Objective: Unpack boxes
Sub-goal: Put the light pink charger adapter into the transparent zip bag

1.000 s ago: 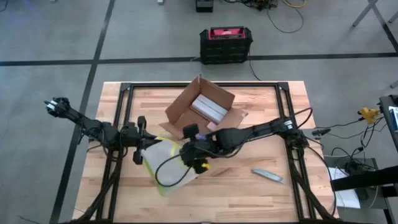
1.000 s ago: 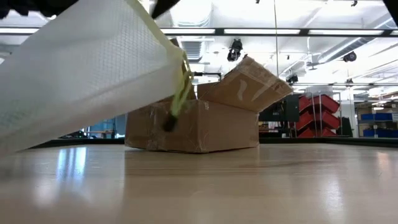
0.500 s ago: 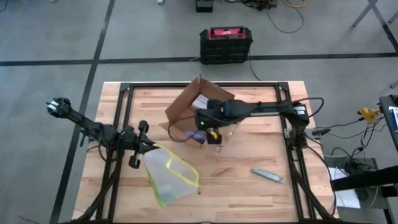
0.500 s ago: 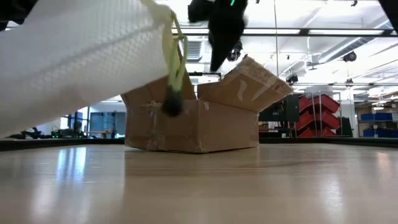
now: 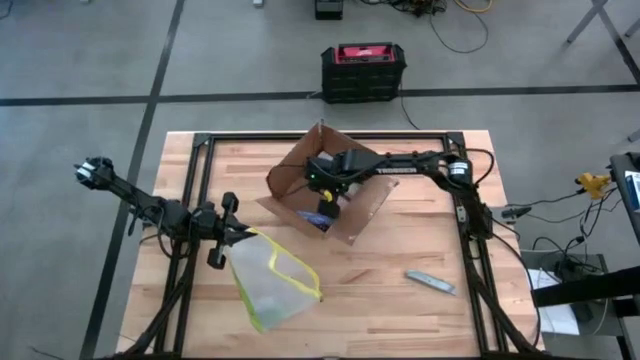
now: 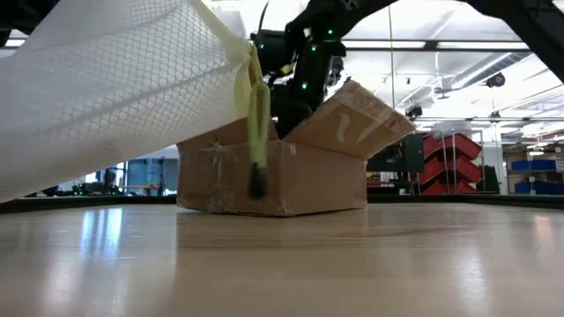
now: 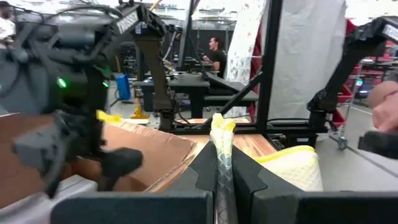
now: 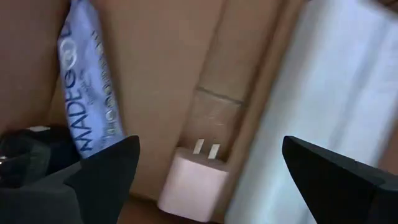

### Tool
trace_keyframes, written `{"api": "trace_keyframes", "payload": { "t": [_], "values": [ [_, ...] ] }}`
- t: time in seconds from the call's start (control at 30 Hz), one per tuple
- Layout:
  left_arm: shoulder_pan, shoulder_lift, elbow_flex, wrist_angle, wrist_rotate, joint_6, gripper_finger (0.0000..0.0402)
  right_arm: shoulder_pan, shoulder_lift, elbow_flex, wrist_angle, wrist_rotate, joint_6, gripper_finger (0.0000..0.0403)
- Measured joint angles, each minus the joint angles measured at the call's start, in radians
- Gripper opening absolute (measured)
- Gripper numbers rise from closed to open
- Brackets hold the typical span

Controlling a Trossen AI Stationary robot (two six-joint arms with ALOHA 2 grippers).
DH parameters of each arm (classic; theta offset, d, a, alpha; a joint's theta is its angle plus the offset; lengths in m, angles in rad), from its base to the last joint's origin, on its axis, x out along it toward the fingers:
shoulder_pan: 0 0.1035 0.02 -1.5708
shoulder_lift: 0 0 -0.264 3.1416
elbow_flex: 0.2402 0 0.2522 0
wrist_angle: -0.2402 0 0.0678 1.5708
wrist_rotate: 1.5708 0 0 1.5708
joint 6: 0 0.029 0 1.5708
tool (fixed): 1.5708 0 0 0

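- Left gripper (image 5: pixel 228 240), at the table's (image 5: pixel 400 310) nine o'clock, pinches the clear pouch (image 5: pixel 268 282) by its yellow-green edge.
- Open cardboard carton (image 5: pixel 330 185) sits toward twelve o'clock.
- Right gripper (image 5: pixel 328 200), fingers spread, reaches inside it above a pink charger plug (image 8: pixel 193 183).

Light wood table (image 5: pixel 400 300): open brown carton (image 5: pixel 300 175) at back centre; small grey tool (image 5: pixel 431 283) front right.

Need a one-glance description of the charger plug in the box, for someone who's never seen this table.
Find the open brown cardboard box at the table's far middle, where the right gripper hangs open over its inside. On the box floor lies a small pale pink charger plug with two metal prongs. Beside it lies a blue printed snack packet; the plug is blocky and unprinted.
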Motion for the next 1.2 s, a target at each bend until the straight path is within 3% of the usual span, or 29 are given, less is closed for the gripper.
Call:
{"api": "trace_keyframes", "payload": {
  "t": [0.4, 0.6, 0.73, 1.03, 1.2],
  "values": [
    [0.001, -0.001, 0.000, -0.011, -0.028, 0.003, 0.0000, -0.023, 0.099, 0.017, -0.102, -0.107, 0.115, 0.0379],
    [0.001, 0.000, 0.000, -0.047, -0.027, 0.004, 0.0000, -0.043, 0.100, 0.017, -0.170, -0.112, 0.176, 0.0372],
    [0.001, 0.000, 0.000, -0.069, -0.028, 0.004, 0.0000, -0.053, 0.105, 0.017, -0.208, -0.132, 0.211, 0.0325],
    [0.001, -0.001, 0.000, -0.086, -0.027, 0.011, 0.0000, -0.054, 0.107, 0.016, -0.201, -0.160, 0.225, 0.0158],
    [0.001, -0.001, 0.000, -0.086, -0.027, 0.011, 0.0000, -0.053, 0.107, 0.039, -0.195, -0.156, 0.208, 0.0156]
  ]
}}
